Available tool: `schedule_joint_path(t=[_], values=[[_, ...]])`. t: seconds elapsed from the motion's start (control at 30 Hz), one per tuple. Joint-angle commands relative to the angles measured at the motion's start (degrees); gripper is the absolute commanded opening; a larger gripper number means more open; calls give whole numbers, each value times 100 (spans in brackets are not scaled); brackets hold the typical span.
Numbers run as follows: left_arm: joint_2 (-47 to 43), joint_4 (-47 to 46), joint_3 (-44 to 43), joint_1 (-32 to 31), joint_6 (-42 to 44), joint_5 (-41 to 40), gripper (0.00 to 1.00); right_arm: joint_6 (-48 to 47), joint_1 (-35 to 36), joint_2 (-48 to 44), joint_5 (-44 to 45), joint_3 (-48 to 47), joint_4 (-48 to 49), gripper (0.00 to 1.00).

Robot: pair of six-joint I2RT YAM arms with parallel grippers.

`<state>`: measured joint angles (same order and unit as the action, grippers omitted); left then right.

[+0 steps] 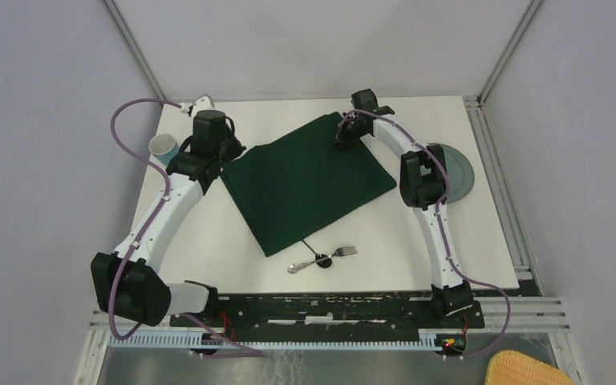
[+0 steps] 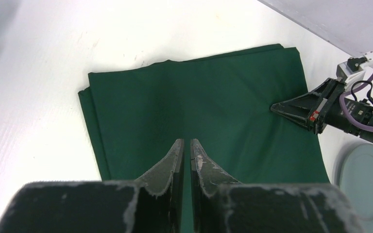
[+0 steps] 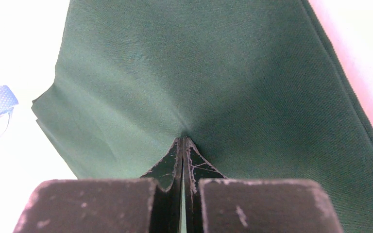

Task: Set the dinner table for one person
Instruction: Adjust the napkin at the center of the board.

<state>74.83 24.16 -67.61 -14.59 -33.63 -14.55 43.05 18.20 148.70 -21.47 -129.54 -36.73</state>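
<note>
The green cloth (image 1: 305, 180) lies folded and skewed like a diamond on the white worktop (image 1: 208, 249). The right hand (image 3: 182, 139) is clenched on the cloth at its far corner, and the fabric puckers into creases at the fingertips. The left hand (image 2: 183, 142) hovers well above the cloth with its fingers all but together. No fabric is caught between them.

The step looks like squaring the cloth as a placemat. To do it well, the left hand's grip should be sure first. Then both hands should lift only slightly and turn the cloth together, keeping it taut between them so the folded layers do not slide apart. The fork (image 1: 345, 251) and spoon (image 1: 305, 265) lie just beside the cloth's near corner and could be swept along. The plate (image 1: 459, 172) lies just right of the cloth, and the cup (image 1: 163, 146) stands off the cloth's left corner.
</note>
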Motion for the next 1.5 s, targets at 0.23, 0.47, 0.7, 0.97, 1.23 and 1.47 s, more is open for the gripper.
schedule_joint_path(t=[0.23,0.47,0.7,0.97,1.23,1.47], values=[[-208,-19,-20,19,-171,-98,15,196,-513,-261,1396,537,-365,0],[-232,-11,-15,23,-170,-119,15,310,-776,-317,1592,594,-560,0],[-205,-4,-15,16,-197,-62,15,364,-912,-222,1447,505,-536,0],[-193,-45,128,17,-268,-4,15,18,-763,-772,735,851,4,4],[133,-228,413,11,-459,58,21,-477,-399,-1738,460,1554,382,22],[663,-729,481,17,-526,168,30,-637,-160,-2253,615,2181,497,22]])
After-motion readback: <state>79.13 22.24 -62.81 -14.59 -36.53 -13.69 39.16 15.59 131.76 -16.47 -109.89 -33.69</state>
